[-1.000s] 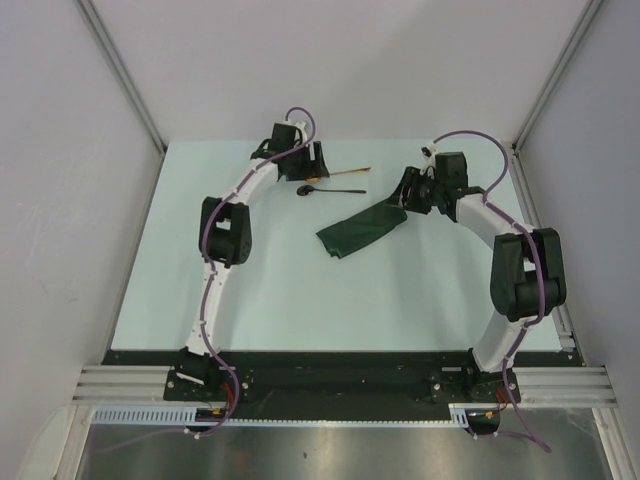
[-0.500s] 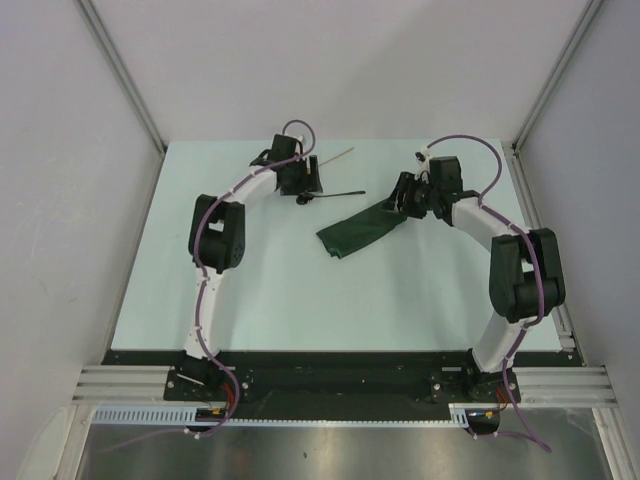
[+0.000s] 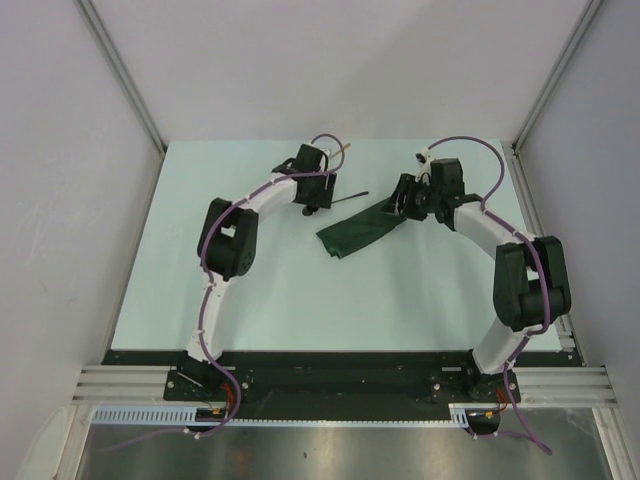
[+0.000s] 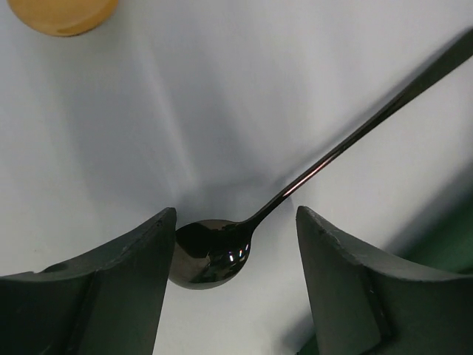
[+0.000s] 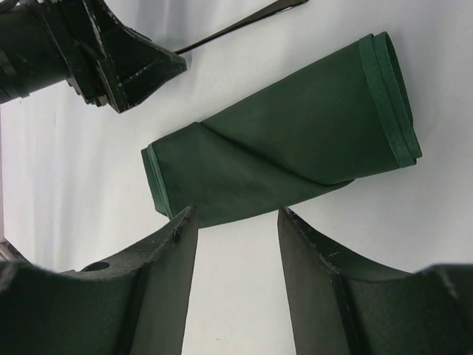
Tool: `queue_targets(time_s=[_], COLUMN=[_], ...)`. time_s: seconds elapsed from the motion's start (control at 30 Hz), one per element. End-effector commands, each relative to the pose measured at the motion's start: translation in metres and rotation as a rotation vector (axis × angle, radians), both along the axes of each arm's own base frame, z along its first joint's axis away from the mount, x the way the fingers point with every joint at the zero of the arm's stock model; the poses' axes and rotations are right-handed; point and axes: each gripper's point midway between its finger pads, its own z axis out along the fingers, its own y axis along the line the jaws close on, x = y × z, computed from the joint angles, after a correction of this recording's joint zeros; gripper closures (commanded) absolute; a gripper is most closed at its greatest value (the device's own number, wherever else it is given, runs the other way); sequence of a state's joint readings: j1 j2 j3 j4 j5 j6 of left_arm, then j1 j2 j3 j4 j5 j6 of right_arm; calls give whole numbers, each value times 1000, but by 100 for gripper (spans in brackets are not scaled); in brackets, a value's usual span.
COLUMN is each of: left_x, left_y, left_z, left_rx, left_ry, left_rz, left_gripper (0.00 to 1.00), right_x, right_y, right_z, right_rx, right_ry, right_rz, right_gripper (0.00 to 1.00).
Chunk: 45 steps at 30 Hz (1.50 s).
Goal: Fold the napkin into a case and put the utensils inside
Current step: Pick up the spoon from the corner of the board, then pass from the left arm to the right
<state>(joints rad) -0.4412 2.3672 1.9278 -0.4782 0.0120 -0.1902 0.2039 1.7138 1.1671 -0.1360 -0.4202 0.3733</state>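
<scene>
Presently: left pincer [image 4: 235,281] wide, astride bowl of black spoon [image 4: 214,251] on table [image 4: 89,148], poised to pinch; gold spoon [image 4: 63,11] beyond, up-left. Right pincer [image 5: 236,281] half-spread, empty; green case [image 5: 288,148] just ahead of tips, ready for loading.

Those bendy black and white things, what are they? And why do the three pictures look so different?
They are two robot arms, the left arm and the right arm, bolted to a pale table. One camera looks down from above; the other two ride on the wrists, showing close-ups between each gripper's fingers. On the table lie a folded dark green cloth napkin, a glossy black spoon and a shiny gold spoon. The left gripper is open, the black spoon's bowl between its fingers. The right gripper is open beside the napkin. Nothing is held yet.
</scene>
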Motion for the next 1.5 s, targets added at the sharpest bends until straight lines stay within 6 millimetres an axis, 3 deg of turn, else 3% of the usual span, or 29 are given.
queue_targets(time_s=[0.0, 0.1, 0.27, 0.3, 0.5, 0.53, 0.63, 0.67, 0.7, 0.73, 0.77, 0.8, 0.83, 0.87, 0.9, 0.93, 0.97, 1.0, 1.1, 1.23, 1.47], left_x=[-26, -33, -38, -38, -41, -41, -42, -45, -58, -61, -64, -84, -91, -89, -113, -123, -123, -138, -153, -168, -177], left_y=[8, 11, 15, 15, 6, 8, 19, 8, 8, 10, -4, -6, -10, -20, -25, -31, -36, -35, -40, -38, -31], left_z=[4, -2, -2, 1, 45, 60, 76, 103, 99, 108, 147, 132, 136, 157, 149, 151, 167, 161, 165, 182, 176], left_rx=[127, 195, 218, 211, 33, -20, -142, -260, -346, -441, -590, -681, -745, -833, -922, -969, -1041, -1099, -1152, -1210, -1193], left_ry=[31, 39, 46, 44, 32, 23, 43, 18, 75, 88, 22, 122, 133, 52, 161, 183, 112, 176, 170, 127, 124], left_rz=[-73, -97, -116, -119, -101, -98, -43, -82, -44, -38, -112, -58, -58, -108, -73, -72, -113, -52, -52, -63, -33], left_gripper=[32, 45, 86, 100, 100, 100, 100, 100, 100, 100, 100, 100, 100, 100, 100, 100, 100, 100, 100, 100, 100], right_x=[-1, -2, 1, 3, 8, 9, 16, 16, 11, 9, 11, 6, 3, 3, 1, 0, 2, 1, -4, -4, -12], right_y=[4, 2, -1, -1, 25, 26, 44, 49, 60, 65, 71, 77, 82, 92, 97, 102, 106, 111, 122, 130, 127], right_z=[19, 15, 9, 8, 15, 17, 30, 36, 40, 44, 52, 54, 59, 70, 76, 79, 88, 91, 102, 88, 77], right_rx=[13, 4, -2, 4, 125, 143, 192, 215, 267, 297, 330, 366, 399, 427, 445, 472, 492, 509, 569, 537, 427], right_ry=[-63, -58, -52, -50, -24, -21, -52, -65, -49, -52, -83, -76, -74, -127, -142, -139, -183, -191, -226, -197, -185], right_rz=[10, -2, -35, -38, 26, 31, 85, 112, 164, 187, 209, 243, 253, 284, 294, 289, 296, 300, 298, 286, 255], right_gripper=[48, 48, 46, 46, 43, 44, 43, 43, 43, 43, 43, 42, 42, 42, 42, 42, 42, 42, 42, 44, 46])
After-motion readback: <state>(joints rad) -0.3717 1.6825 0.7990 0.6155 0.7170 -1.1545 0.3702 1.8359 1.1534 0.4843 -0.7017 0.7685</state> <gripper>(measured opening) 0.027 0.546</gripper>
